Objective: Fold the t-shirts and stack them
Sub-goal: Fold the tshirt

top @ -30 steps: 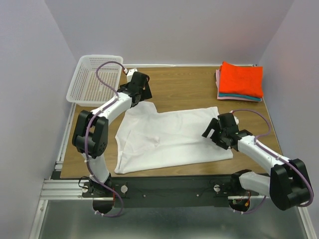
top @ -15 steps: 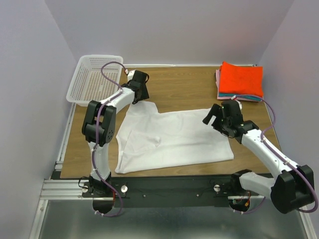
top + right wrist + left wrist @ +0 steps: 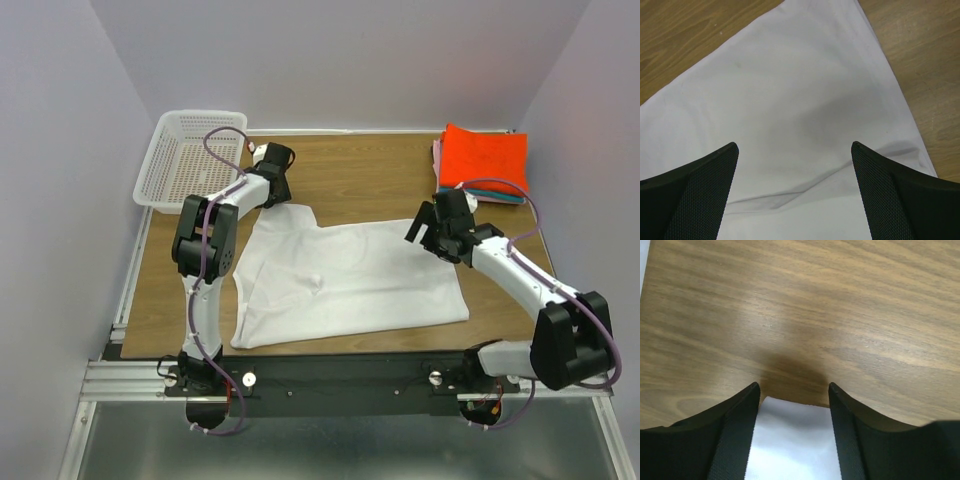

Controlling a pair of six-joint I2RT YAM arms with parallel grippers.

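A plain white t-shirt (image 3: pixel 345 280) lies spread flat on the wooden table. My left gripper (image 3: pixel 277 201) is at the shirt's far left sleeve. In the left wrist view its jaws (image 3: pixel 794 387) stand open with the sleeve's edge (image 3: pixel 790 440) lying between the fingers. My right gripper (image 3: pixel 423 229) is open wide just above the shirt's far right part. The right wrist view shows the white cloth (image 3: pixel 790 90) with a crease under the open gripper (image 3: pixel 795 146). Folded shirts (image 3: pixel 483 160) are stacked at the far right, orange-red on top, teal and pink edges below.
A white plastic mesh basket (image 3: pixel 183 160) stands at the table's far left corner, just left of my left arm. Grey walls close in the table on three sides. Bare wood (image 3: pixel 370 180) lies between the shirt and the far edge.
My right gripper has moved up and a little farther away over the shirt's far right part. My left gripper has come down onto the sleeve's edge.
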